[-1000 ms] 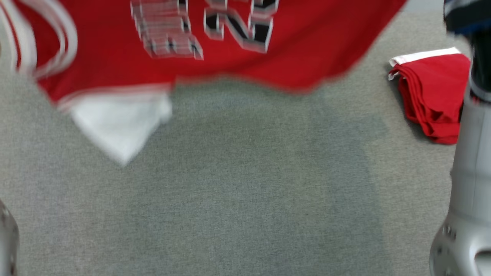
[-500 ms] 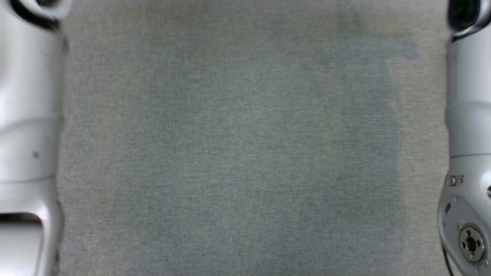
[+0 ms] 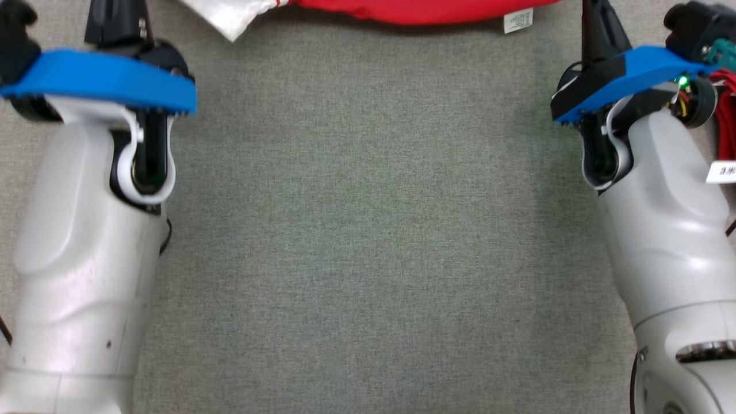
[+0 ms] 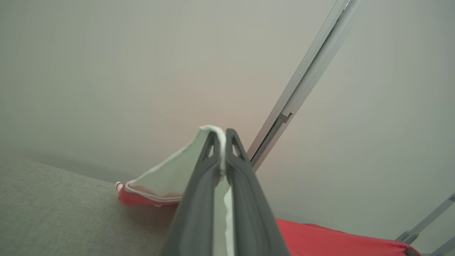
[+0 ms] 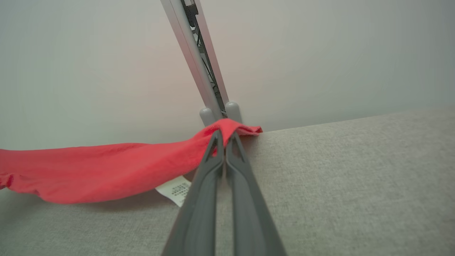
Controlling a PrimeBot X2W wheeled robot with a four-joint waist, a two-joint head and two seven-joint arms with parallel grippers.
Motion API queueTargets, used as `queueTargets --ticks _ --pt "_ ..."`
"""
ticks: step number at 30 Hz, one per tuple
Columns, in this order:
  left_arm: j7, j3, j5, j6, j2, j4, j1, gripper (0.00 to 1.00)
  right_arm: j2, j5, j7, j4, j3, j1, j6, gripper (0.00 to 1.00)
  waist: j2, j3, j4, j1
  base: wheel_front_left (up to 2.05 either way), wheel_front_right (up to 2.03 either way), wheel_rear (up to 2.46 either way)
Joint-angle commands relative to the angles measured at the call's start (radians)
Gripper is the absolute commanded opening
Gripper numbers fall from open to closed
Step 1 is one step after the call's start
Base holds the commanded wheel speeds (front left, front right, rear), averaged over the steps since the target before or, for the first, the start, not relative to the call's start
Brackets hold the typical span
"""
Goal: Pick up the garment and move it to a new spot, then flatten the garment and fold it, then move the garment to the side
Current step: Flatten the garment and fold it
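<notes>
1. The red garment (image 3: 425, 8) runs along the top edge of the head view. Its white panel (image 3: 230, 16) is at the upper left of centre, and a white care label (image 3: 517, 20) hangs from its hem at the upper right.
2. In the left wrist view, the left gripper (image 4: 221, 137) is at the centre of the frame, its two dark fingers closed on the white panel. The cloth folds over the fingertips and trails down to the left, where its red trim meets the surface.
3. In the right wrist view, the right gripper (image 5: 224, 137) is at the centre of the frame, its jaws pinched shut on a red corner of the garment. From there the fabric sags away to the left edge, low over its own shadow, and the care label hangs beneath it.
4. Below the garment, the grey fabric surface (image 3: 368, 230) spreads across the middle of the head view.
5. Two pale forearms (image 3: 80, 259) with blue wrist brackets (image 3: 103, 83) rise along the left and right sides of that frame.
6. An aluminium rail (image 5: 199, 64) slants up a pale wall behind the surface in both wrist views.
</notes>
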Motion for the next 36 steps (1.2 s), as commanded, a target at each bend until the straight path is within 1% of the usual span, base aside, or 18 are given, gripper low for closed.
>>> queueTargets --ticks 1,4,10,15,17,18,21,24,28,30,33,36 --pt "-0.009 0.010 -0.014 -0.006 0.006 -0.026 0.038 0.00 -0.003 0.026 -0.010 -0.022 0.018 0.029 0.000 0.00 0.0000 -0.010 -0.006 0.0000 0.00 0.00 0.00" --pt "-0.017 0.022 -0.024 -0.008 0.011 -0.091 0.127 0.00 -0.004 0.085 -0.018 -0.077 0.053 0.090 0.000 0.00 0.0000 -0.033 -0.010 0.0000 0.00 0.00 0.00" --pt "-0.023 0.055 -0.029 -0.009 0.004 -0.228 0.331 0.00 -0.008 0.149 -0.021 -0.226 0.099 0.261 0.000 0.00 0.0000 -0.121 -0.010 0.0000 0.00 0.00 0.00" --pt "-0.023 0.081 -0.030 -0.004 -0.025 -0.337 0.530 0.00 -0.016 0.197 -0.022 -0.373 0.115 0.447 0.000 0.00 0.0000 -0.236 -0.007 0.0000 0.00 0.00 0.00" --pt "-0.023 0.086 -0.066 -0.003 -0.052 -0.375 0.619 0.00 -0.019 0.209 -0.018 -0.436 0.109 0.530 0.000 0.00 0.0000 -0.285 -0.003 0.0000 0.00 0.00 0.00" --pt "-0.023 0.086 -0.069 -0.002 -0.052 -0.395 0.659 0.00 -0.020 0.211 -0.010 -0.465 0.107 0.573 0.000 0.00 0.0000 -0.311 -0.002 0.0000 0.00 0.00 0.00" --pt "-0.014 0.076 -0.072 0.016 -0.049 -0.470 0.775 0.00 -0.020 0.216 0.027 -0.579 0.088 0.698 0.000 0.00 0.0000 -0.369 0.004 0.0000 0.00 0.00 0.00" --pt "0.009 0.071 -0.058 0.042 -0.024 -0.553 0.879 0.00 -0.016 0.206 0.076 -0.714 0.056 0.827 0.000 0.00 0.0000 -0.407 0.009 0.0000 0.00 0.00 0.00" --pt "0.035 0.068 -0.037 0.079 0.003 -0.679 1.014 0.00 -0.007 0.201 0.160 -0.896 0.012 0.992 0.000 0.00 0.0000 -0.435 0.008 0.0000 0.00 0.00 0.00" --pt "0.054 0.064 -0.039 0.096 0.014 -0.733 1.079 0.00 -0.003 0.194 0.210 -0.969 0.007 1.060 0.000 0.00 0.0000 -0.441 0.005 0.0000 0.00 0.00 0.00" --pt "0.083 0.056 -0.027 0.120 0.033 -0.792 1.150 0.00 -0.002 0.230 0.263 -1.035 -0.007 1.131 0.000 0.00 0.0000 -0.445 0.002 0.0000 0.00 0.00 0.00" --pt "0.102 0.049 -0.037 0.132 0.037 -0.804 1.184 0.00 -0.002 0.240 0.292 -1.027 -0.014 1.163 0.000 0.00 0.0000 -0.447 0.003 0.0000 0.00 0.00 0.00"
